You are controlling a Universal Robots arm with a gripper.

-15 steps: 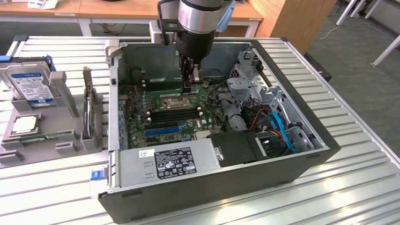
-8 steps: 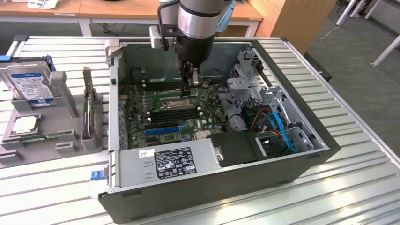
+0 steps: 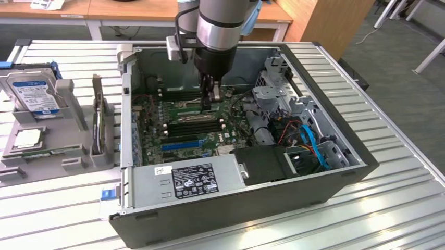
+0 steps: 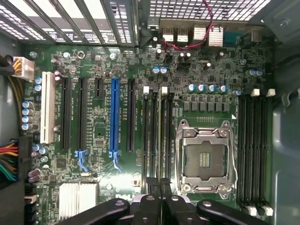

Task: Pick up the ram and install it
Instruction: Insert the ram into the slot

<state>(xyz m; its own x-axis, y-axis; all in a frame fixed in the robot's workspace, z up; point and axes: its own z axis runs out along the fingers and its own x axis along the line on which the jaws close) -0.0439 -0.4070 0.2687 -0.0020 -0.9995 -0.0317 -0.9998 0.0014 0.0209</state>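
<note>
Ram (image 4: 164, 136): seen edge-on and upright, lined up with the memory slots (image 4: 152, 136) just beside the processor socket (image 4: 205, 157). This is near the middle of the motherboard (image 4: 98, 136), inside the open computer case (image 3: 278, 208). Cannot tell whether it is seated or just above its slot. Claw (image 4: 161, 199) closed, pinching the stick's near end; fingers (image 4: 149, 208) meet on its thin edge.

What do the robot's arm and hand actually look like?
The arm is a thick silver-grey tube with a blue joint cap. Below it, a black cylinder ends in the narrow hand, worked by curved black links with round pivot pins. A small grey box and a black cable sit alongside.
</note>
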